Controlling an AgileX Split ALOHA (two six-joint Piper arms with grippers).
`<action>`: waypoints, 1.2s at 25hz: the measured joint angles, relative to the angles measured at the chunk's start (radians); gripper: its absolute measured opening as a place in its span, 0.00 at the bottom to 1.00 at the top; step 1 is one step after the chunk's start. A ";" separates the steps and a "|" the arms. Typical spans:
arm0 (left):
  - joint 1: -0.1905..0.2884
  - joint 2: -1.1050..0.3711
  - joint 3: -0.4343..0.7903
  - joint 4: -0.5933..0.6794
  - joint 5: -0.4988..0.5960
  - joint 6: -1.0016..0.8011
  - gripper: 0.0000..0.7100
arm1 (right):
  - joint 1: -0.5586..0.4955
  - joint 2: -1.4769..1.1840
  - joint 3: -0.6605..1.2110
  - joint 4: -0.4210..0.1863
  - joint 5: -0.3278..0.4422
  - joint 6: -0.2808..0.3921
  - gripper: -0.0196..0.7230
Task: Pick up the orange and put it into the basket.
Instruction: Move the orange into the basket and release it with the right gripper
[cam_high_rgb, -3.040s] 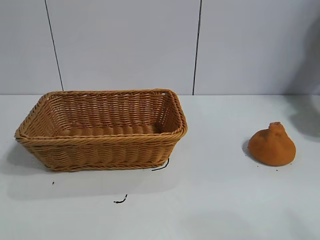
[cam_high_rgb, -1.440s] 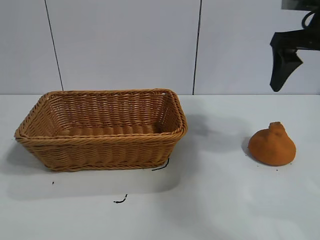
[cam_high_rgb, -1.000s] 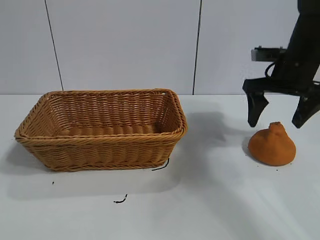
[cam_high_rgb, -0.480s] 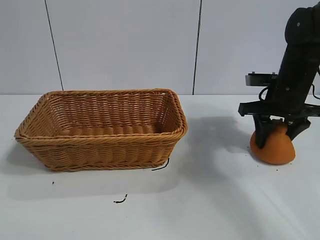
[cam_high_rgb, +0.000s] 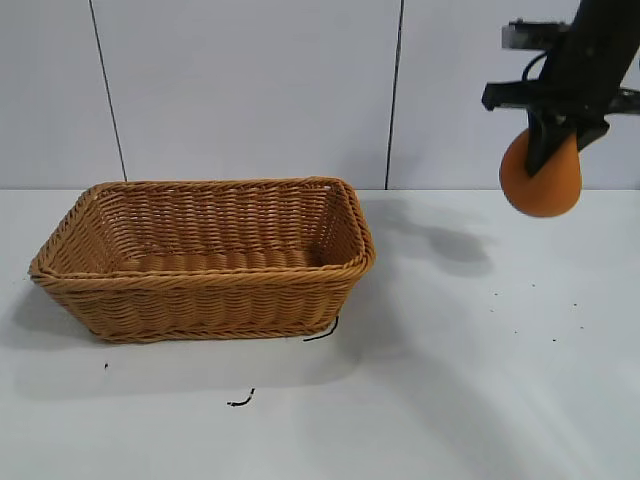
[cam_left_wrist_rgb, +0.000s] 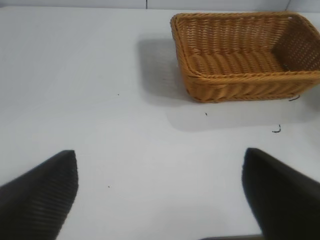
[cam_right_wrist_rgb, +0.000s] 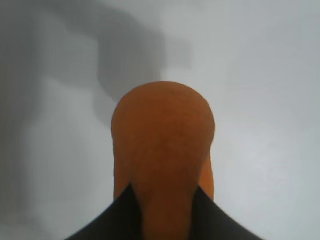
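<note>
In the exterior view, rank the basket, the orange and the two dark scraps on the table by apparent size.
1. basket
2. orange, held raised by the right gripper
3. The scrap by the basket and the scrap nearer the camera look too alike to rank.

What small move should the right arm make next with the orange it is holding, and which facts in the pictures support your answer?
Probably carry it sideways toward the basket. The right gripper is shut on the orange, which hangs well clear of the table, while the basket sits far off on the left arm's side, open and with nothing in it. Releasing now would drop it on the table.
</note>
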 joint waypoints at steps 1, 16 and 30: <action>0.000 0.000 0.000 0.000 0.000 0.000 0.90 | 0.000 0.000 -0.033 0.000 0.016 0.000 0.14; 0.000 0.000 0.000 0.000 -0.001 0.000 0.90 | 0.311 0.000 -0.201 -0.005 0.027 0.023 0.14; 0.000 0.000 0.000 0.000 -0.001 0.000 0.90 | 0.584 0.180 -0.203 -0.011 -0.190 0.056 0.14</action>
